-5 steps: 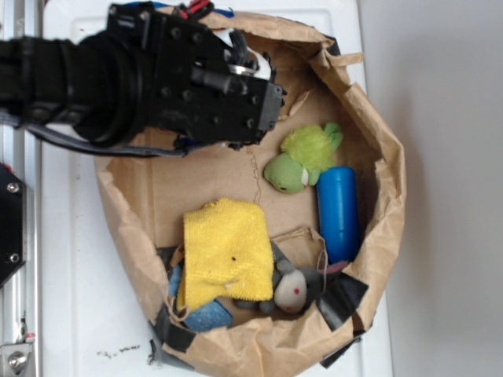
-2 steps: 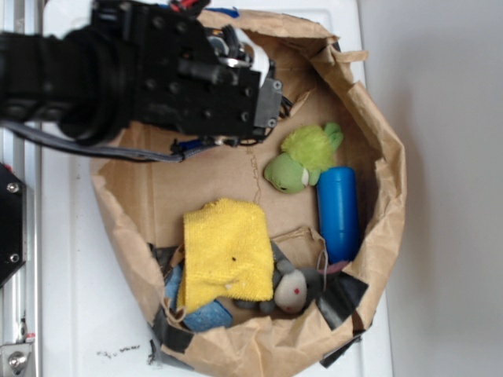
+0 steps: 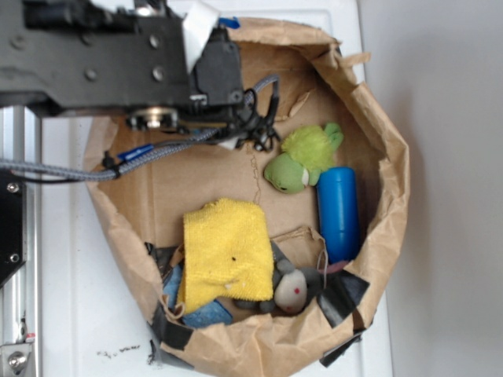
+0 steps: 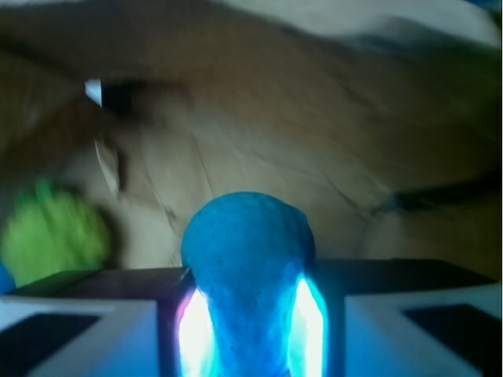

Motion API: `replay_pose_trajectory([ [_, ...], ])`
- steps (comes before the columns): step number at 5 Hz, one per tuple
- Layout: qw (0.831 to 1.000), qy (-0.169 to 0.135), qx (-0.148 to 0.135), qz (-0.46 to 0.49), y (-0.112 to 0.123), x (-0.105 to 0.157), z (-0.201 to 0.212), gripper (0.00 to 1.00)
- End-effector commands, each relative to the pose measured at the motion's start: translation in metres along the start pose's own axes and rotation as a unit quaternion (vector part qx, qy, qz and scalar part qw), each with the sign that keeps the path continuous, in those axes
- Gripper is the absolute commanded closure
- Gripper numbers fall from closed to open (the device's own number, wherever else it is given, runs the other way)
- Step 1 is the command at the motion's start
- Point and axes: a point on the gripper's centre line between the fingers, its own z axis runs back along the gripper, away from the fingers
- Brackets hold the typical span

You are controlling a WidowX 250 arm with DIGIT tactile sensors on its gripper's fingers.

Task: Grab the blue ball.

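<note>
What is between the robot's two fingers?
The blue ball sits between the gripper fingers, touching both, in the wrist view. The exterior view hides it.

White tabletop [image 3: 71, 298] under everything, smudged with small dark marks near lower left corner. Metal rail [image 3: 20, 236] runs along tabletop's left edge. Right of tabletop, plain pale grey surface [image 3: 448, 188], bare. Light even, soft, no hard shadows.

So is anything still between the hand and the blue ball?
Nothing visible. In the wrist view the blue ball already sits between the two fingers of the hand, which close on both its sides.
</note>
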Motion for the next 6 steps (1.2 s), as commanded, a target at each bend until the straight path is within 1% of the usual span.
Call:
replay_pose_trajectory([
  [1, 0.973, 0.088, 0.061, -0.206, -0.002, 0.019, 0.052, 1.0],
  [2, 0.959, 0.108, 0.048, -0.256, -0.001, 0.021, 0.058, 1.0],
  [3, 0.953, 0.109, 0.003, -0.282, 0.005, 0.011, 0.063, 1.0],
  [4, 0.934, 0.107, -0.037, -0.34, 0.01, -0.003, 0.067, 1.0],
  [5, 0.915, 0.137, -0.049, -0.377, 0.004, -0.009, 0.073, 1.0],
  [6, 0.922, 0.108, -0.064, -0.366, -0.003, -0.02, 0.075, 1.0],
])
